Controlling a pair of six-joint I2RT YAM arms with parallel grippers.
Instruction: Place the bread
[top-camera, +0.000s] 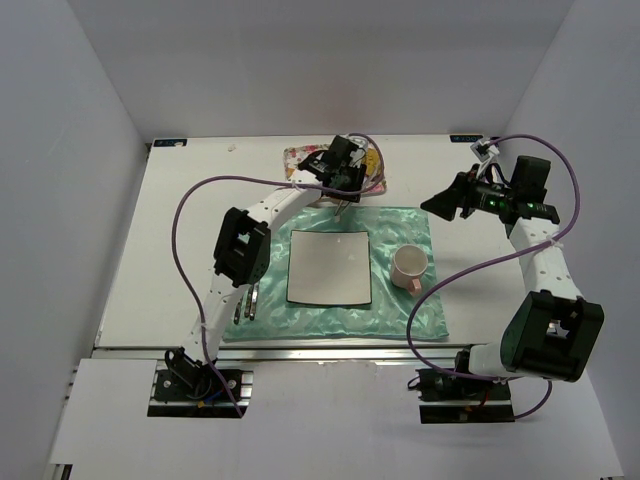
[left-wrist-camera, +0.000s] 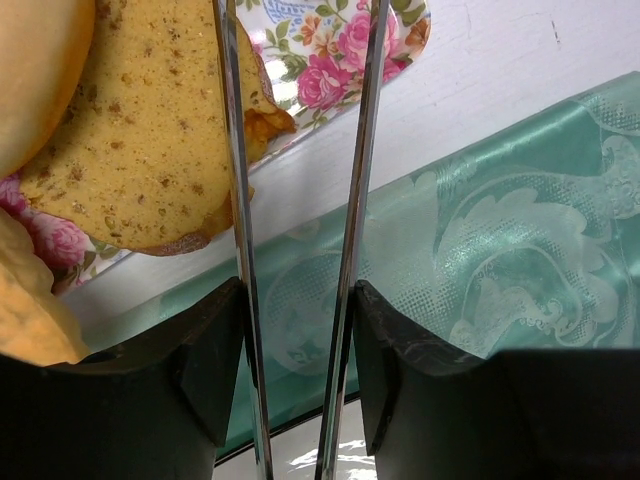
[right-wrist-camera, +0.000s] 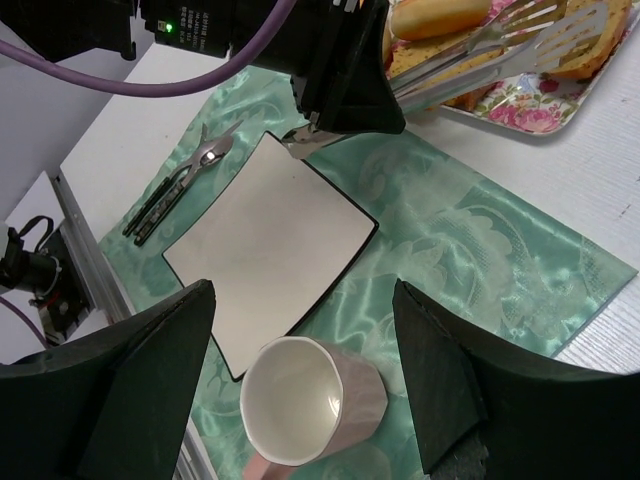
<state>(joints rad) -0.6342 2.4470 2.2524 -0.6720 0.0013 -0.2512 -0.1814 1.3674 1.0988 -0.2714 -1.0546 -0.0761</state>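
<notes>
On the white surface (top-camera: 180, 200) lies a green placemat (top-camera: 400, 225), and at its left edge sit three pieces of cutlery (top-camera: 245, 300) side by side. Just right of them, on the mat, is a square white plate (top-camera: 328, 266) with a dark rim and nothing on it. Beyond the plate's far edge, the left gripper (top-camera: 345, 172) is partly open around a pair of metal tongs (left-wrist-camera: 232, 150). The two tong arms run between its black fingers (left-wrist-camera: 200, 360) and out over a floral tray (left-wrist-camera: 330, 60) that stands on the bare surface just past the mat. The bread (left-wrist-camera: 140, 130) is on that tray: a seeded slice next to a paler roll (right-wrist-camera: 440, 18). The tong ends lie over the slice, but whether they pinch it cannot be told. Right of the plate, a pale pink mug (top-camera: 410, 265) stands upright on the mat. Farthest right, the right gripper (top-camera: 445, 200) hangs above the surface with its fingers (right-wrist-camera: 150, 380) spread wide and nothing between them; in its wrist view the mug is below it.
</notes>
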